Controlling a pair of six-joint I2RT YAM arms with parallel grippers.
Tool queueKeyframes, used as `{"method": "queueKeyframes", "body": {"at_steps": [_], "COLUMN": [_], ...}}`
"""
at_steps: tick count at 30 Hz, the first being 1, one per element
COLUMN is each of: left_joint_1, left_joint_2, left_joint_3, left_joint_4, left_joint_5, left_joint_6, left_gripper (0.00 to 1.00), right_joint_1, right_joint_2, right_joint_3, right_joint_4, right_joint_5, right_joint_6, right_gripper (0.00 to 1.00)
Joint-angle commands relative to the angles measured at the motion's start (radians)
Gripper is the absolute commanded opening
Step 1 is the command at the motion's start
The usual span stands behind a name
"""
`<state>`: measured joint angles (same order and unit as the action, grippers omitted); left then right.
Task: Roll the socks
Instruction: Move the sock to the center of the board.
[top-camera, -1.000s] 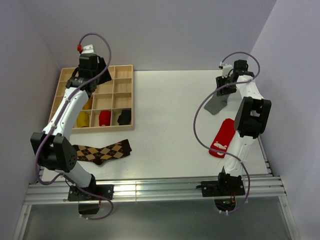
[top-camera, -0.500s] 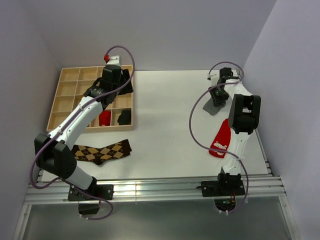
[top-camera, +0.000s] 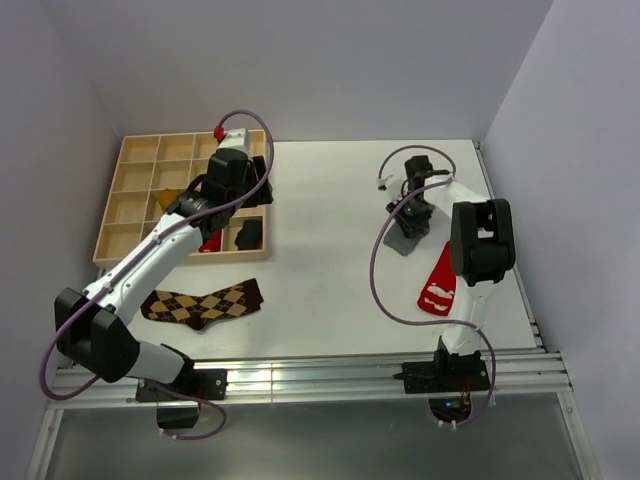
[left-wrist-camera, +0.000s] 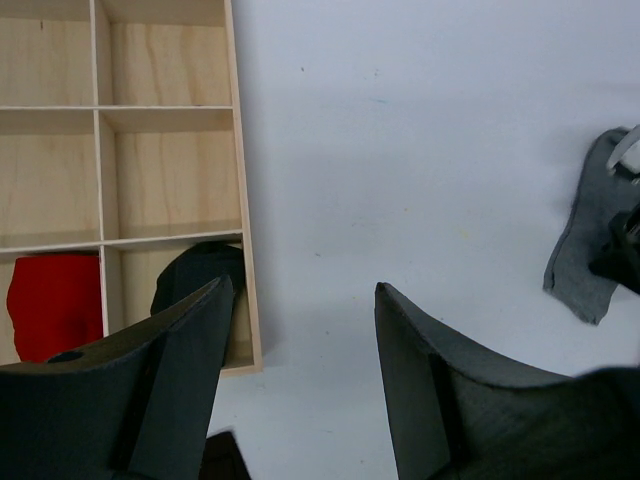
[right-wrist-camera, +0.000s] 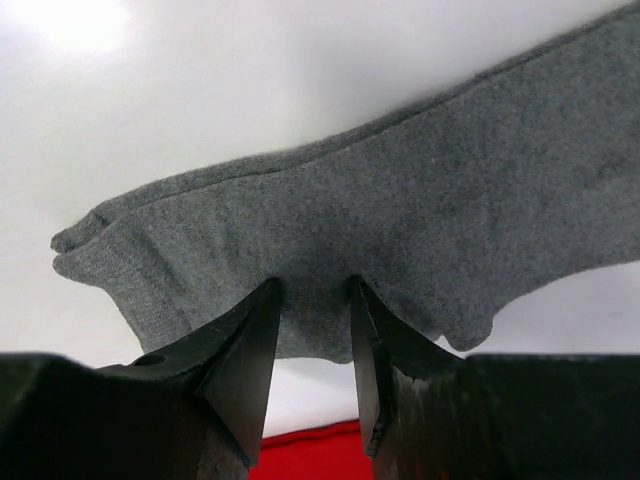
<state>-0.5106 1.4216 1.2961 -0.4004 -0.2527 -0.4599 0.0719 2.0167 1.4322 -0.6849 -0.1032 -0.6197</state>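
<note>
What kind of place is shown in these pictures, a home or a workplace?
Probably a robot test cell in a lab, not a home: a left arm and right arm bolted to a metal rail, a white table between plain walls, and a wooden tray with loose socks.

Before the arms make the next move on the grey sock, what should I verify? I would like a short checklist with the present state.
1. Right jaws closed on the grey sock: ok.
2. Left jaws open and empty: ok.
3. Left jaws at the grey sock: not ok, they hang over the tray edge.
4. Grey sock lying flat: not ok, creased at the grip.
5. Argyle sock away from the grey sock: ok.
</note>
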Motion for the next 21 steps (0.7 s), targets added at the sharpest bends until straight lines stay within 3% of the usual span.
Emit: {"method": "queueKeyframes", "body": {"at_steps": [1,9,16,21], "left_joint_1": [-0.016,-0.04,-0.08,-0.094], "left_joint_2": [-0.078,-0.171,-0.213,-0.233], "left_joint_3": [-0.015,-0.064,-0.104,-0.126], "left_joint_4": [0.035,0.021,0.009,0.021], "left_joint_5": [-0.022,-0.037,-0.06,-0.068], "left_joint_6": [-0.036,-0.071,-0.094,-0.094], "left_gripper": [0.64,0.64,0.64,0.64], "right_joint_1": [0.057,0.195,0.265,0.289], "right_joint_2": [-0.087,-0.245,-0.279,-0.309], "right_joint_3": [-0.107,-0.314,-0.3,-0.291], "right_joint_4": [-0.074,-0.085,-0.114,-0.059], "right_joint_5": [-0.058,-0.109,-0.206,-0.182], "right_joint_6": [-0.087,-0.173,-0.169,-0.131], "right_gripper": [0.42,0.43,0.43,0.47]}}
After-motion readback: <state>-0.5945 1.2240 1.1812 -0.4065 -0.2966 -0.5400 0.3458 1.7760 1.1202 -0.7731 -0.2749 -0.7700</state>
